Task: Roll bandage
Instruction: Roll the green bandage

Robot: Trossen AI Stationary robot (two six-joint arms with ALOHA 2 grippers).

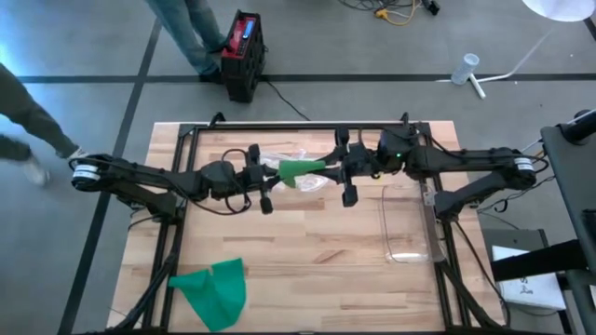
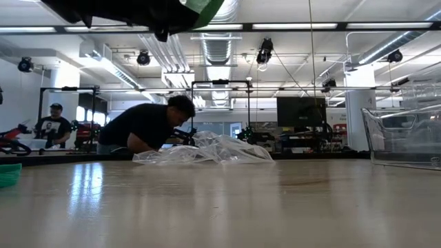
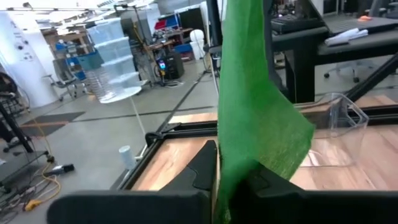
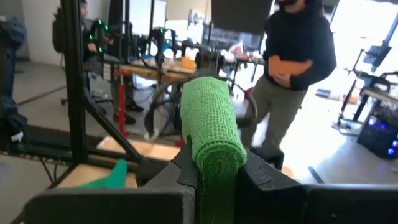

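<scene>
Mid-air now, both grippers clamp one green bandage (image 1: 300,169) above the table's (image 1: 307,251) far half: left gripper (image 3: 233,180) pinches the loose tail, right gripper (image 4: 217,177) is shut on the rolled end. To roll well, keep the strip taut and edges aligned while turning. Clear bin (image 1: 407,223) at right looks empty; second green bandage (image 1: 214,290) lies near front-left corner.

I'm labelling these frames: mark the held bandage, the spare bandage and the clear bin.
Held bandage (image 1: 300,169): high view, middle of the green strip between both grippers.
Spare bandage (image 1: 214,291): high view, centre of the loose green piece.
Clear bin (image 1: 407,254): high view, its near rim.
</scene>
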